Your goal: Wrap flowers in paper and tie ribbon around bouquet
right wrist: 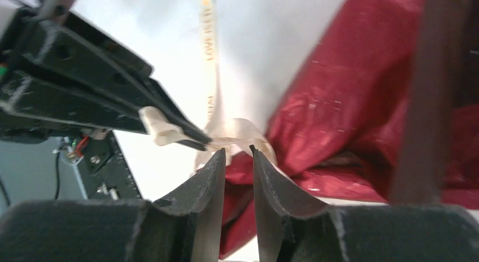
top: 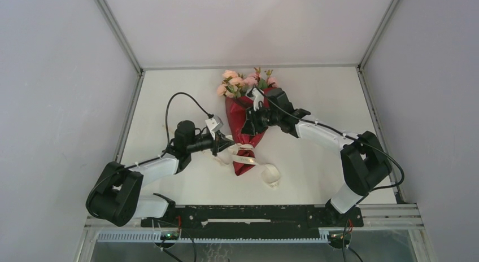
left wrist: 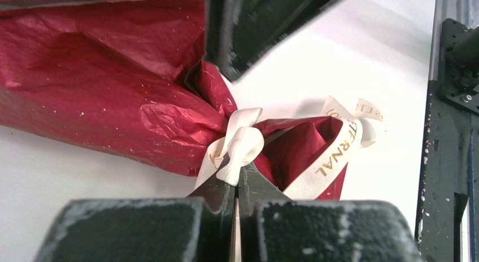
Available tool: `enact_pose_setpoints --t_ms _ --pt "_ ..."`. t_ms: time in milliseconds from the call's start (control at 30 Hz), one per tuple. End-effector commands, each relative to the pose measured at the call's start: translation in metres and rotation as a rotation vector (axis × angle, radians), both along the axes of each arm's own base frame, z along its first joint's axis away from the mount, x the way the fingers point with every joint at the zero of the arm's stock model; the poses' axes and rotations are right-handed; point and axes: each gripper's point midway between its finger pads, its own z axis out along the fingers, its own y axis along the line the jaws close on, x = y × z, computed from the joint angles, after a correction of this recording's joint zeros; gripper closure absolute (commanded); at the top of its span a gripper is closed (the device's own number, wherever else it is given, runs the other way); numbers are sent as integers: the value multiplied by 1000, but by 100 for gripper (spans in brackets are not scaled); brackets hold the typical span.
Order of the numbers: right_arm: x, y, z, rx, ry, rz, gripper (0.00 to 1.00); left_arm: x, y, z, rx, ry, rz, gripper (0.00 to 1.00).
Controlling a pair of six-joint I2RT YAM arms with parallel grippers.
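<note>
The bouquet lies on the table with its pink flowers (top: 244, 81) at the far end. Deep red paper (top: 240, 118) tapers toward me. A cream ribbon (top: 247, 157) circles the narrow neck of the paper (left wrist: 101, 75). In the left wrist view my left gripper (left wrist: 236, 183) is shut on a fold of the ribbon (left wrist: 240, 146) at that neck. My right gripper (right wrist: 238, 151) hovers just above the same spot with its jaws a little apart and nothing between them. Red paper (right wrist: 350, 92) shows behind it. My left gripper (top: 224, 144) sits left of the neck, my right gripper (top: 248, 129) over the cone.
A ribbon tail with gold lettering (left wrist: 333, 154) runs round the paper's bottom end, and a loose loop (top: 271, 174) lies on the table beside it. A black rail (top: 254, 214) borders the near edge. Grey walls enclose the white table (top: 339, 92) on three sides.
</note>
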Motion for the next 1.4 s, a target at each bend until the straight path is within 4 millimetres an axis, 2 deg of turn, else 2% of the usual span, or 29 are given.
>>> enact_pose_setpoints --t_ms 0,133,333,467,567,800,933,967,1100,1167,1367 --pt "11 -7 -17 -52 -6 -13 68 1 5 -1 22 -75 -7 100" --pt "6 7 -27 -73 -26 60 68 -9 2 -2 16 -84 -66 100" --pt "7 24 -45 -146 -8 121 70 -2 6 -4 21 -96 -35 100" --pt "15 27 -54 -160 -3 113 63 -3 6 -3 15 -92 -42 100" --pt "13 28 -66 -174 22 119 60 -1 7 -2 12 -104 -42 100" --pt "-6 24 -86 -237 63 182 61 6 9 0 18 -125 -37 100" --pt "-9 24 -93 -240 90 187 61 6 9 0 19 -128 -39 100" --pt "-8 24 -94 -238 91 184 65 6 9 0 19 -128 -40 100" --pt "2 22 -84 -213 87 142 99 6 10 1 19 -135 -43 100" --pt "7 19 -70 -185 75 131 100 6 9 2 24 -154 -57 100" --pt "4 8 -36 -101 74 94 100 -2 5 5 62 -307 -193 100"
